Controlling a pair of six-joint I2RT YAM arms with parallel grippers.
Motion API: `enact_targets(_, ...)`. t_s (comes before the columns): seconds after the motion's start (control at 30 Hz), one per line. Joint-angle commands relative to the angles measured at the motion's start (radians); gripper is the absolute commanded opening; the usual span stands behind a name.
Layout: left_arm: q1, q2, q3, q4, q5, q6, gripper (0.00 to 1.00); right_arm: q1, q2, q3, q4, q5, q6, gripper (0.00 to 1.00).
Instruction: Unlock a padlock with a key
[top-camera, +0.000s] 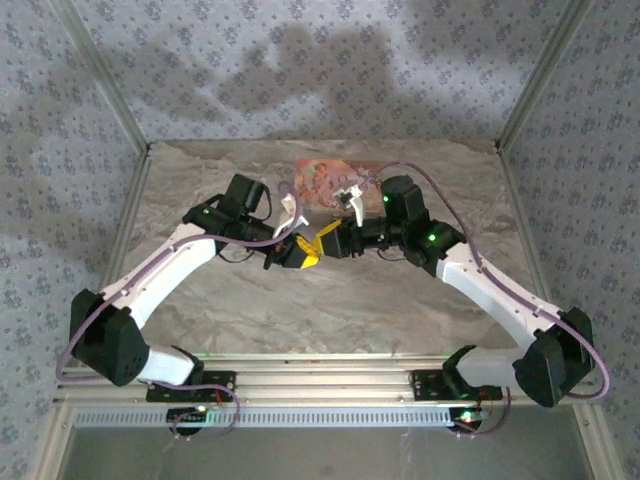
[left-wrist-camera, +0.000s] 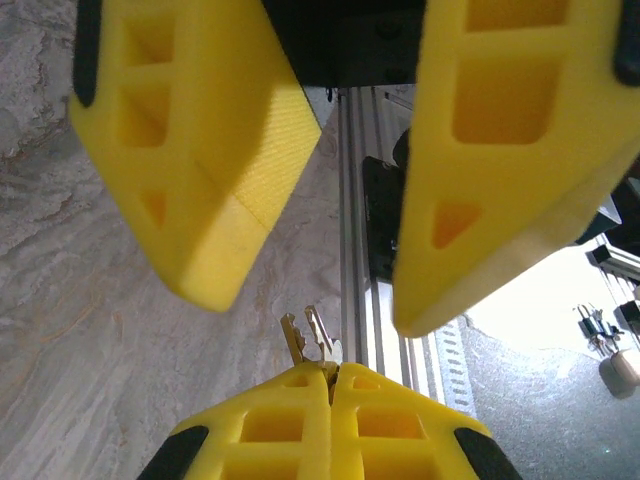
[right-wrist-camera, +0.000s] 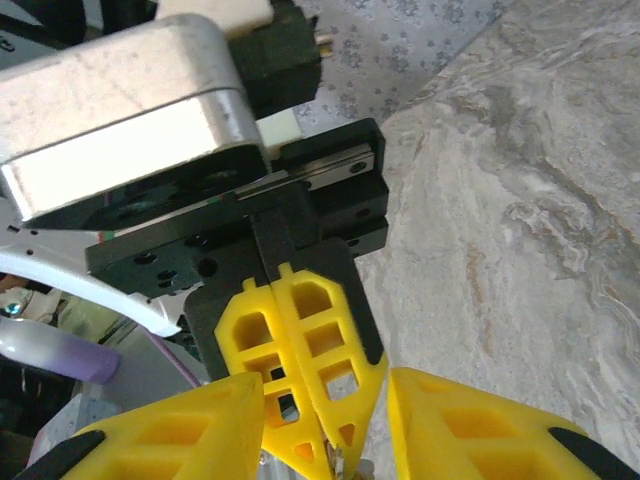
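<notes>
While the left gripper (left-wrist-camera: 332, 370) pinches keys (left-wrist-camera: 308, 335) between shut fingers above the marble table (left-wrist-camera: 80, 300), the right gripper (left-wrist-camera: 315, 300) stands partly spread, straddling the left fingertips.

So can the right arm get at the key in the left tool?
Probably yes: the key sticks out of the shut left tool, and the right tool is open with a finger on either side, nothing between.

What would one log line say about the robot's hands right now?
left gripper: shut on key | right gripper: open, straddling left gripper
</notes>
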Motion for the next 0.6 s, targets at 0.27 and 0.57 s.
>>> enact_targets(0.27, 0.007, 0.008, 0.045, -0.058, 0.052, 0.036, 0.00, 0.011, 0.037, 0.040, -0.065, -0.022, -0.035, 0.35)
enact_targets(0.57, 0.008, 0.005, 0.047, -0.070, 0.048, 0.041, 0.00, 0.007, 0.055, 0.051, -0.071, -0.025, -0.038, 0.14)
